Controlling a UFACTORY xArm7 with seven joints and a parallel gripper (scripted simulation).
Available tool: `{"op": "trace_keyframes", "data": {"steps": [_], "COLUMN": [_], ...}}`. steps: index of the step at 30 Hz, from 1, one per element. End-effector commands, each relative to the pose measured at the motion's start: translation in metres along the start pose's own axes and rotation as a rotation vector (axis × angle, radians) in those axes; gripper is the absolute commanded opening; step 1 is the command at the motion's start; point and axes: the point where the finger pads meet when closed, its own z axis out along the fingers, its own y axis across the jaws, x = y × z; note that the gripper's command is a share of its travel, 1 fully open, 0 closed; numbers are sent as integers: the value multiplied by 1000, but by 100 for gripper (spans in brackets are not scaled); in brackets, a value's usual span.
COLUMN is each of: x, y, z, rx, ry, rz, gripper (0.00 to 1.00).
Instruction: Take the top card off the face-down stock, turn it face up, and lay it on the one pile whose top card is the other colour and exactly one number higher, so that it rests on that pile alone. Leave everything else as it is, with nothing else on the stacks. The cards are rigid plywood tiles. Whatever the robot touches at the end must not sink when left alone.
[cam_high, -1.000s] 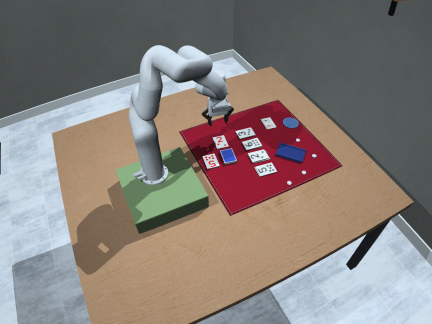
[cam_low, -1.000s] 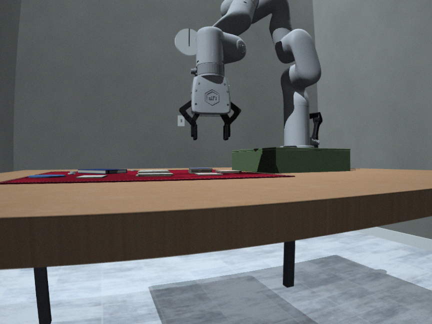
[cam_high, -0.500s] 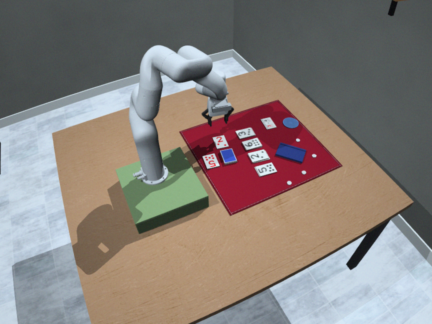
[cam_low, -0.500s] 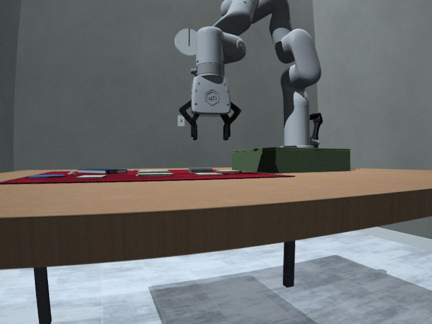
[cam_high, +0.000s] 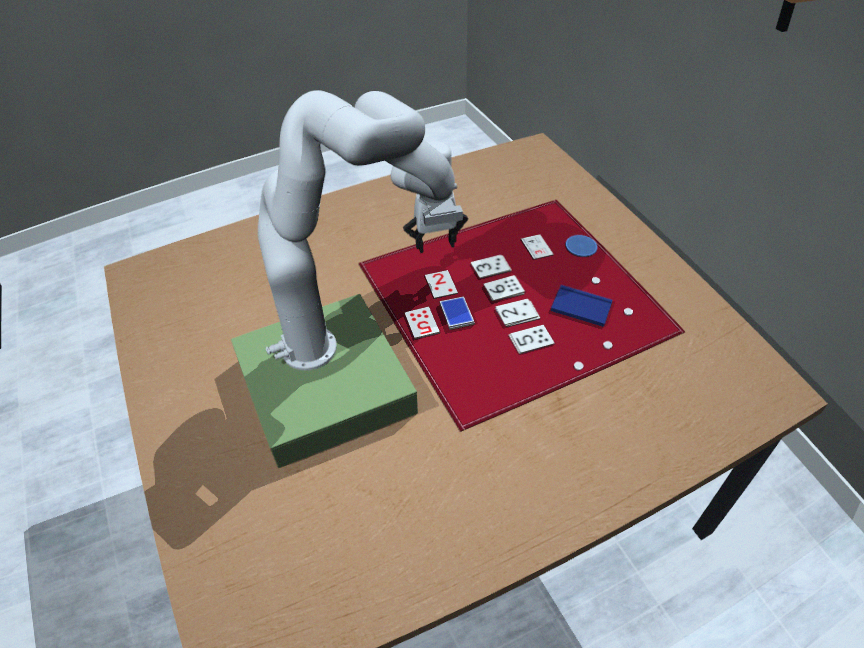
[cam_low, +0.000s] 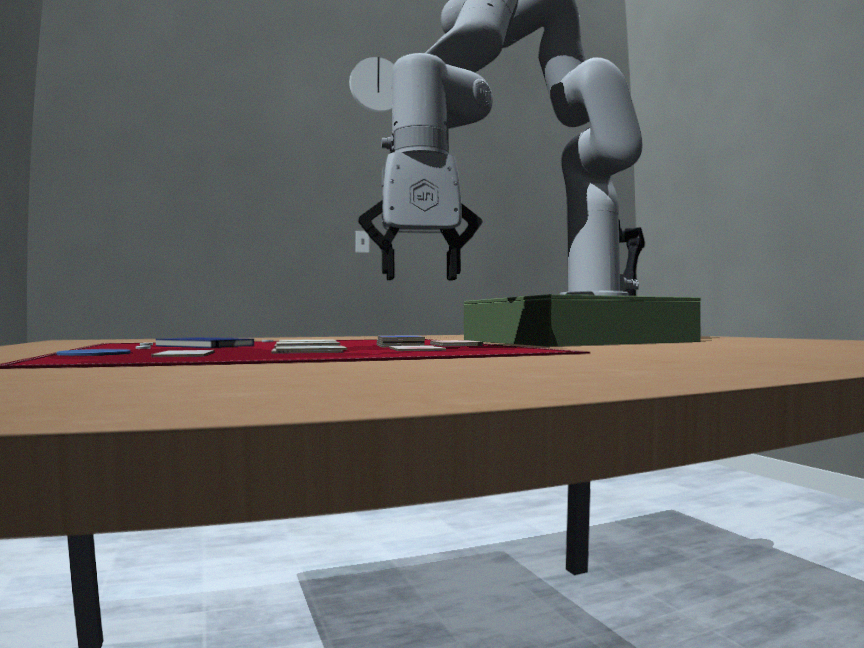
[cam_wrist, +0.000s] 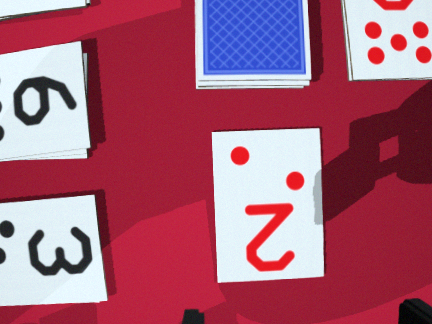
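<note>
My gripper (cam_high: 436, 246) (cam_low: 420, 276) (cam_wrist: 304, 314) is open and empty, high above the red mat, pointing down. The face-down blue-backed stock (cam_high: 457, 311) (cam_wrist: 254, 37) is a low stack. A face-up red 2 (cam_high: 441, 283) (cam_wrist: 270, 170) lies flat beside it, apart from all piles, partly in the arm's shadow in the wrist view. The face-up piles show a black 3 (cam_high: 490, 266) (cam_wrist: 60, 250), a black 6 (cam_high: 503, 288) (cam_wrist: 55, 100), a black 2 (cam_high: 517, 312), a black 5 (cam_high: 531, 338) and a red 5 (cam_high: 422, 322) (cam_wrist: 398, 60).
On the red mat (cam_high: 481, 397) are a dark blue box (cam_high: 581, 305) (cam_low: 202, 342), a blue disc (cam_high: 581, 245) (cam_low: 92, 352), a small printed card (cam_high: 536, 246) and several white round pieces (cam_high: 628, 311). The arm stands on a green block (cam_high: 341, 397) (cam_low: 628, 320).
</note>
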Motion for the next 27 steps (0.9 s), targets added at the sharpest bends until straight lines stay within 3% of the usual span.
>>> {"op": "trace_keyframes", "data": {"steps": [1,19,23,27], "x": [-1,0,9,40], "y": [-1,-1,-2,-1], "z": [-1,-1,4,23], "rx": [4,4,4,4], "ry": [-2,-2,-2,-2], "rz": [0,0,-4,-19], "gripper": [87,87,87,87]}}
